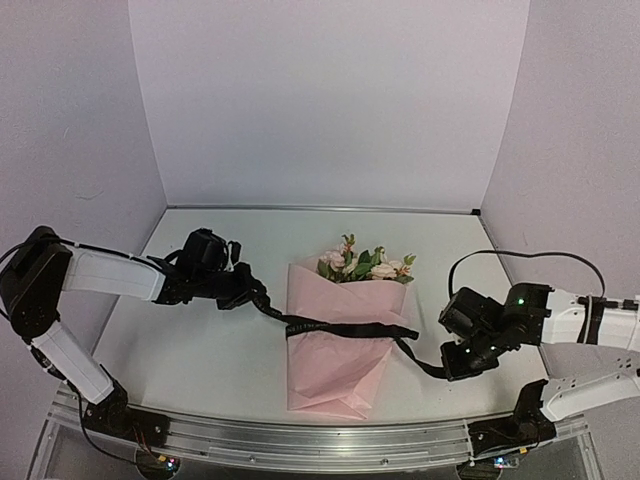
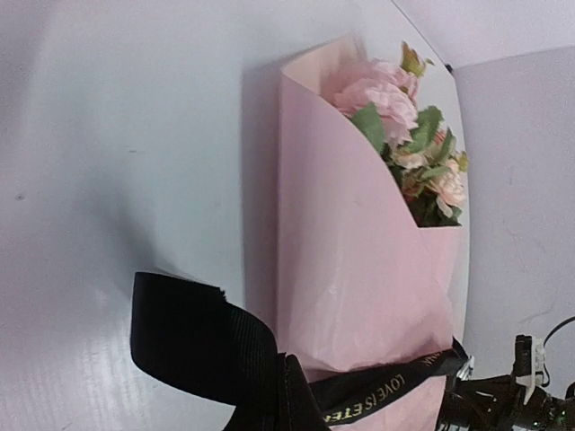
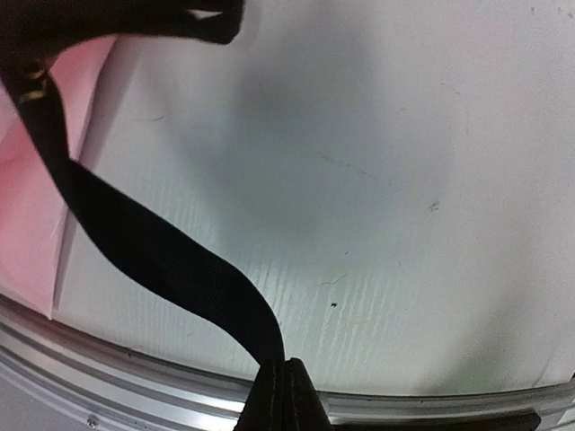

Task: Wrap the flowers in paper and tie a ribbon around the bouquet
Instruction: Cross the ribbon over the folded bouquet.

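Note:
The bouquet lies in the middle of the table, a pink paper (image 1: 335, 370) cone with the flowers (image 1: 365, 265) at its far, wide end. A black ribbon (image 1: 345, 328) runs across the cone's middle. My left gripper (image 1: 262, 300) is shut on the ribbon's left part, just left of the paper. My right gripper (image 1: 447, 368) is shut on the right part, to the cone's lower right. In the left wrist view the ribbon (image 2: 395, 395) with gold lettering leaves my gripper (image 2: 289, 377) and crosses the paper (image 2: 359, 269) below the flowers (image 2: 404, 135). In the right wrist view the ribbon (image 3: 135, 242) rises from my gripper (image 3: 283, 368) toward the paper (image 3: 27, 206).
White table (image 1: 200, 350) enclosed by pale walls at the back and both sides. An aluminium rail (image 1: 300, 440) runs along the near edge, close under the right gripper, rail (image 3: 135, 359). A loose ribbon end (image 2: 180, 332) curls left of the left gripper.

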